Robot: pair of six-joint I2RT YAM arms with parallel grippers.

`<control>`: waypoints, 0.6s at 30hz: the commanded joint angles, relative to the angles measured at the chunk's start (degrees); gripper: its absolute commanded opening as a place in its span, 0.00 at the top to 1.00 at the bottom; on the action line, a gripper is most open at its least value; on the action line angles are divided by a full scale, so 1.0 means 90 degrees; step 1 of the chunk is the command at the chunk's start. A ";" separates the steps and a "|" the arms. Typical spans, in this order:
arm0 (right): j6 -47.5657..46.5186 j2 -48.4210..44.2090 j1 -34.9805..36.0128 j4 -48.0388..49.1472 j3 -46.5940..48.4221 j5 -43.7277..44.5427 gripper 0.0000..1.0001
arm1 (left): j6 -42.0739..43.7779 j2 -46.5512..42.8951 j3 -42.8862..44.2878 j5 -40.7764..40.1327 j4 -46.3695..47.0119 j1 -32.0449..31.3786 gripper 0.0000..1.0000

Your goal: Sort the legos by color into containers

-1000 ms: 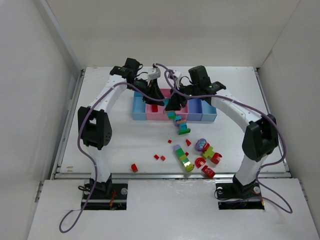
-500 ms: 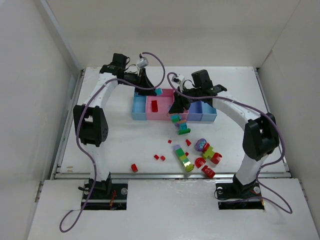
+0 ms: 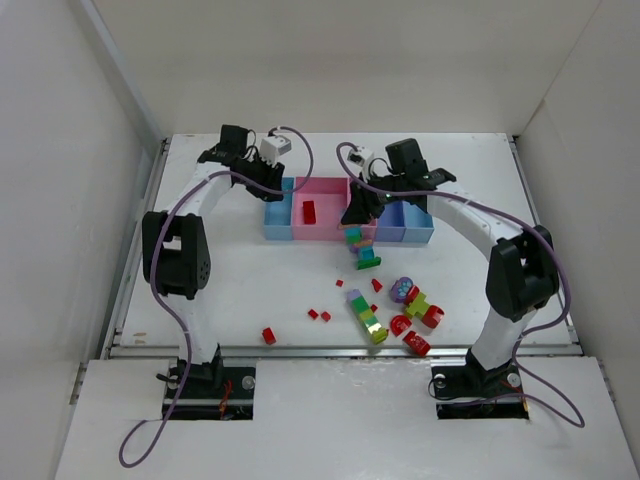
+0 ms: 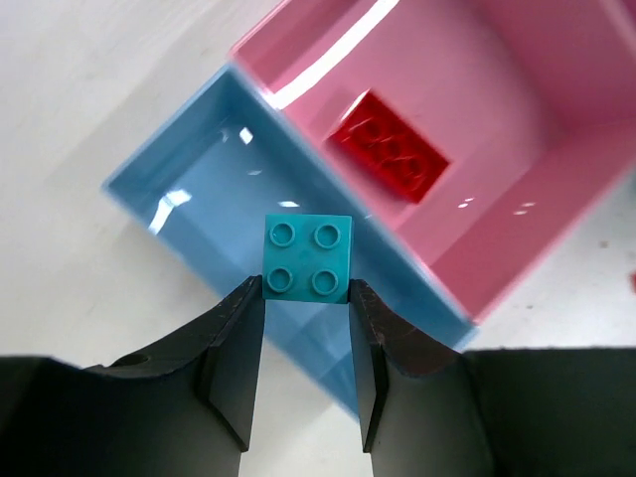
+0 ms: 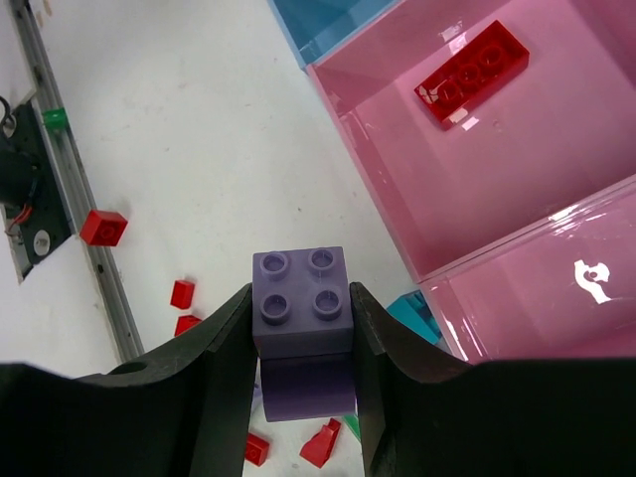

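The left gripper [image 4: 306, 298] is clamped on a teal brick [image 4: 308, 258], its two dark fingers [image 4: 237, 343] pressing the brick's left and right sides, studs facing the wrist camera. The brick hangs over the light blue bin [image 4: 189, 204] at the left end of the containers [image 3: 395, 236], above the bin's right part, close to the wall it shares with the wide pink bin [image 4: 517, 214]. A red brick [image 4: 390, 159] lies flat on that pink bin's floor.

The left arm [image 3: 175, 250] rises from its near-left base, bends at a dark elbow, reaches far, then turns right so the wrist comes over the row's left end.

The right gripper [image 5: 301, 333] is closed on a purple brick [image 5: 299, 288], gripped on both sides with studs towards the camera. It hangs over the table [image 5: 199, 149] just near of the row's front wall, by the junction of the two pink bins; whether it overlaps the rim cannot be told. A teal piece [image 5: 409, 313] shows beside it below.

The right arm [image 3: 520, 275] climbs from its near-right base and stretches far and left to the row's middle.

Other legos [image 3: 367, 317] lie scattered on the table near of the row: stacked clusters and small red singles.
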 commanded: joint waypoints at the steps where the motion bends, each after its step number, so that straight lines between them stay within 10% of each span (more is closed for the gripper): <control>1: 0.0108 -0.0205 -0.0045 0.0193 0.0292 0.0057 1.00 | -0.0171 -0.0422 -0.0183 -0.0920 0.0463 0.0030 0.92; 11: 0.0108 -0.0273 -0.0045 0.0135 0.0350 0.0174 1.00 | -0.0171 -0.0480 -0.0359 -0.1116 0.0463 -0.0107 0.51; 13: 0.0108 -0.0273 -0.0045 0.0135 0.0351 0.0174 1.00 | -0.0102 -0.0549 -0.0359 -0.1057 0.0463 -0.0165 0.16; 18: 0.0167 -0.0332 -0.0045 0.0135 0.0545 0.0174 1.00 | 0.0132 -0.0685 -0.0359 -0.0745 0.0347 -0.0165 0.14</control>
